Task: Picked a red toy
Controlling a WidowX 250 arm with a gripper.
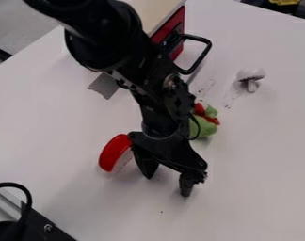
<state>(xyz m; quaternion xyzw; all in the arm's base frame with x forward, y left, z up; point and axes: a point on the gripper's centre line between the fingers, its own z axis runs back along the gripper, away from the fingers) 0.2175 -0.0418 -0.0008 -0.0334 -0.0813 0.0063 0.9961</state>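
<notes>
Gaping empty beside the red round toy (112, 154), the gripper (167, 187) has, I judge, the whole pick left.

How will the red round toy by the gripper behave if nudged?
The red toy has a curved outline, so it may roll or rock rather than slide straight. Its glossy highlight suggests smooth, hard plastic: likely stiff, and apt to slip if the gripper pinches it off-centre.
</notes>
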